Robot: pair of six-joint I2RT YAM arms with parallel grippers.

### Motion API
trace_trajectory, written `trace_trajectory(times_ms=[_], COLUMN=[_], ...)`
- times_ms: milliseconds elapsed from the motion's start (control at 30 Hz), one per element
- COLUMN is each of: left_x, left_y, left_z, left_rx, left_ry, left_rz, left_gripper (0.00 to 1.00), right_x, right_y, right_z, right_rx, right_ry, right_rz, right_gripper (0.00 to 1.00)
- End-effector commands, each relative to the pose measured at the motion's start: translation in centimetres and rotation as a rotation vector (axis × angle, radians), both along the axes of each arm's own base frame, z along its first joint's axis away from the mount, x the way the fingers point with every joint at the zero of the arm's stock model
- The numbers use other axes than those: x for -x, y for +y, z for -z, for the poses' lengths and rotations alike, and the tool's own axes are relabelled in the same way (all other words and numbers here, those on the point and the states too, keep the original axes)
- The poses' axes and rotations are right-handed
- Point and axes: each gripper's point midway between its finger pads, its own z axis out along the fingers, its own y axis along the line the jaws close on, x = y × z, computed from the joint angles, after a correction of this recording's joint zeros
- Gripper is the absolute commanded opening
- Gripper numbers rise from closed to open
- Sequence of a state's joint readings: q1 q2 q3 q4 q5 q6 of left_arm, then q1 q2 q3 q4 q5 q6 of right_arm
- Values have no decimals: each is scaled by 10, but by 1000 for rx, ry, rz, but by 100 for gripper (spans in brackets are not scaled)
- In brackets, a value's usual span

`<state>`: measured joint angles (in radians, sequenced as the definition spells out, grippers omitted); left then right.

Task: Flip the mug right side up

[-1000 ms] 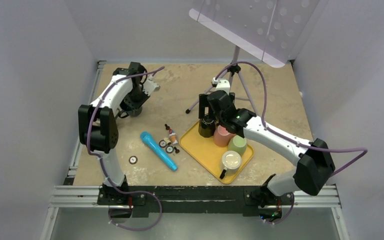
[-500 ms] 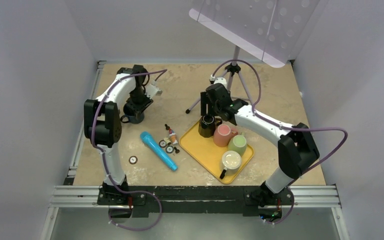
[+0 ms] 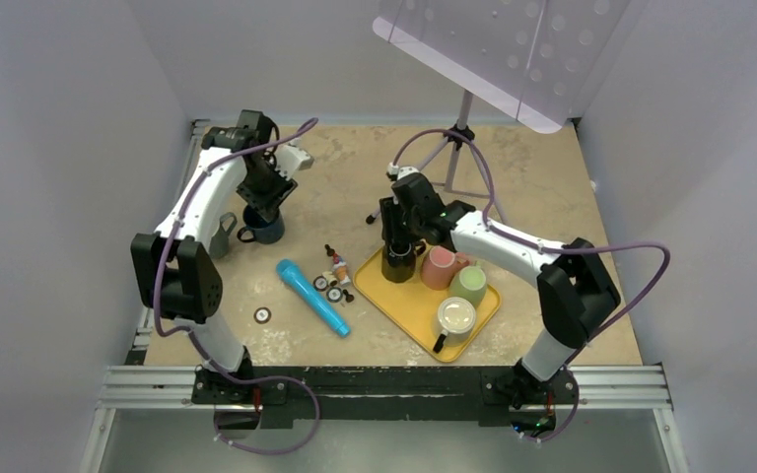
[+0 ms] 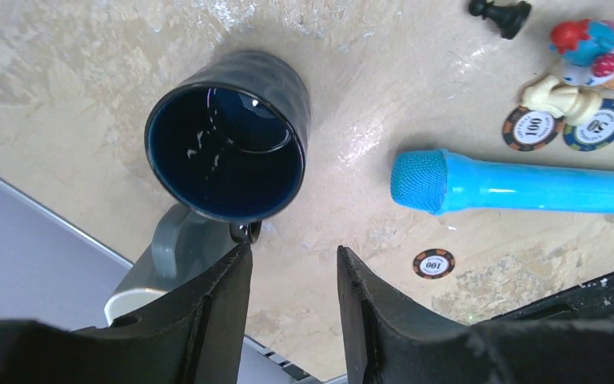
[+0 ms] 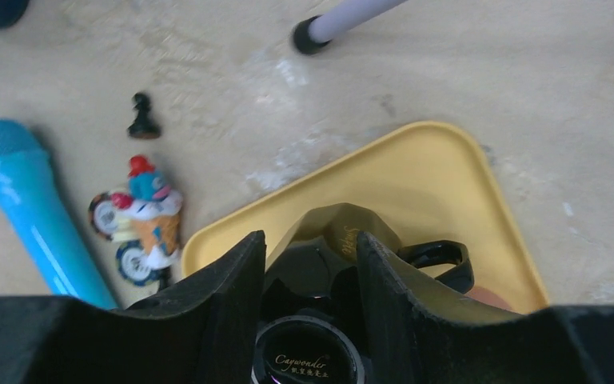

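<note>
The dark blue mug (image 4: pixel 228 152) stands mouth-up on the mottled beige table (image 5: pixel 528 80), well to the left of the yellow tray (image 5: pixel 416 176). It is round, with a glossy glazed inside. The left gripper (image 4: pixel 293 256) hangs just above it, its black fingers apart and holding nothing. A grey mug (image 4: pixel 180 248) sits just beside the blue one, on the side away from the tray.

At the tray's far left corner, the right gripper (image 5: pixel 310 240) is reaching for a shiny black mug (image 5: pixel 332 240). The mug's round base, printed "Caywonder", faces the wrist camera, and its loop handle sticks out to one side.

Three more mugs stand on the smooth, round-cornered plastic tray: one pink (image 3: pixel 440 268), one green (image 3: pixel 469 286) and one cream (image 3: pixel 455 318) with a dark handle. That makes six mugs in all.

Left of the tray lie:
- one bright blue toy microphone (image 4: pixel 520 186) with a mesh-textured head
- two black chess pawns (image 5: pixel 142 118)
- one small painted toy figure (image 5: pixel 150 212)
- a pair of poker chips (image 4: pixel 535 128) touching the figure
- one lone chip (image 4: pixel 433 262) beyond the microphone

A tripod leg (image 5: pixel 344 14) with a rubber foot rests behind the tray.
</note>
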<state>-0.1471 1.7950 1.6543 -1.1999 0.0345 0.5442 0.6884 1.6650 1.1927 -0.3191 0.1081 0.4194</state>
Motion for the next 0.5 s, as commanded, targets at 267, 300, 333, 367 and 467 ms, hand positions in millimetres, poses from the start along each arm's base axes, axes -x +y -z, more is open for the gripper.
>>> trace_trajectory(times_ms=[267, 300, 333, 367, 467], left_x=[25, 25, 26, 27, 29], left_y=[-7, -7, -8, -8, -10], left_z=[-23, -22, -22, -21, -19], left_rx=[61, 63, 65, 67, 79], left_ry=[-52, -51, -50, -50, -49], left_rz=[44, 45, 44, 45, 47], left_gripper=[48, 48, 48, 48, 48], right_x=[53, 45, 37, 29, 10], right_y=[48, 43, 38, 31, 19], right_z=[-34, -45, -55, -67, -94], right_rx=[-47, -53, -60, -72, -160], right_ry=[3, -27, -58, -98, -211], right_rz=[-203, -162, -115, -64, 49], right_gripper=[78, 84, 95, 98, 98])
